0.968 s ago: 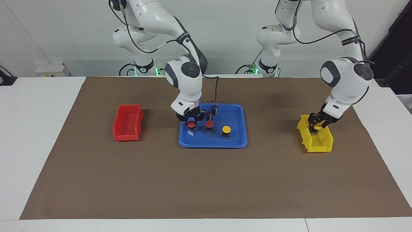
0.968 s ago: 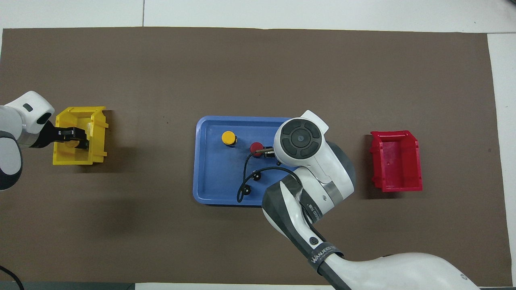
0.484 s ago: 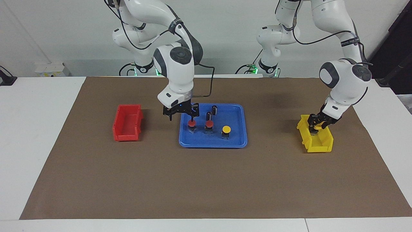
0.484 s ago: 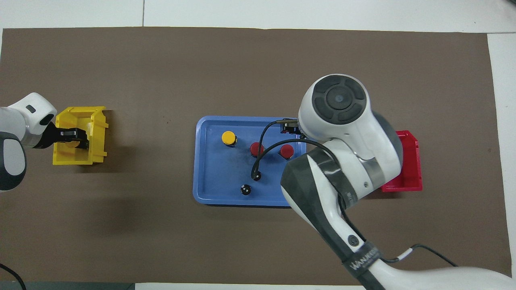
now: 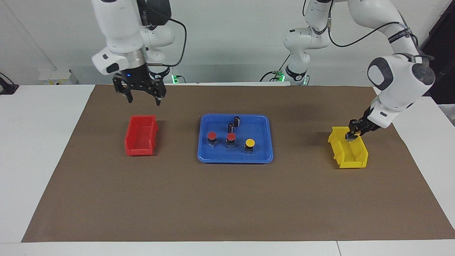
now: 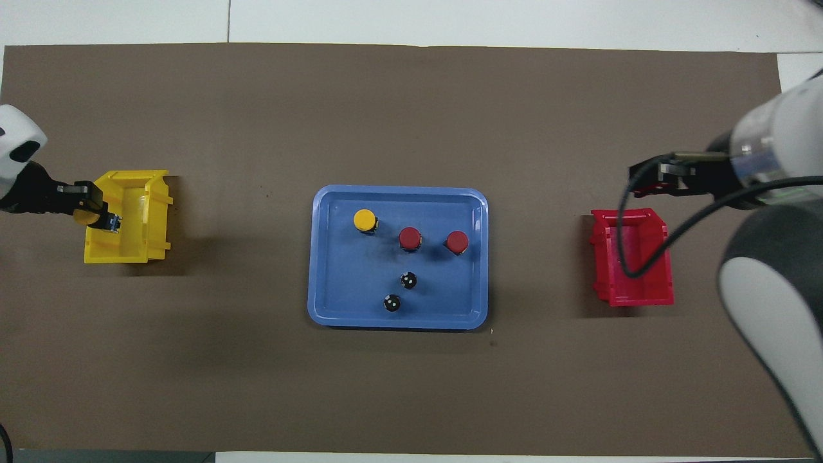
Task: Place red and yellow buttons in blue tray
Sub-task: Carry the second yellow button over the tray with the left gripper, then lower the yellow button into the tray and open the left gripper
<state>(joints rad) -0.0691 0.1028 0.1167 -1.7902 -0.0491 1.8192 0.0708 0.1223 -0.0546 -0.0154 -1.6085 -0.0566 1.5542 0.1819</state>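
Observation:
The blue tray (image 5: 235,158) (image 6: 321,257) lies mid-table. In it stand two red buttons (image 5: 212,135) (image 5: 231,136) (image 6: 457,240) (image 6: 409,237) and one yellow button (image 5: 250,143) (image 6: 364,220). My left gripper (image 5: 350,136) (image 6: 103,218) hangs over the yellow bin (image 5: 350,156) (image 6: 138,218), shut on another yellow button (image 6: 82,215) just above the bin's rim. High over the red bin's (image 5: 140,138) (image 6: 633,270) edge, my right gripper (image 5: 144,100) (image 6: 643,182) is open with nothing in it.
Two dark capless cylinders (image 5: 237,121) (image 5: 230,127) (image 6: 408,280) (image 6: 391,303) stand in the tray, nearer to the robots than the buttons. The red bin holds nothing that I can see. A brown mat covers the table under everything.
My right gripper let go of a red button in the tray, opened, rose and swung over to the red bin. My left gripper closed on the yellow button and lifted slightly.

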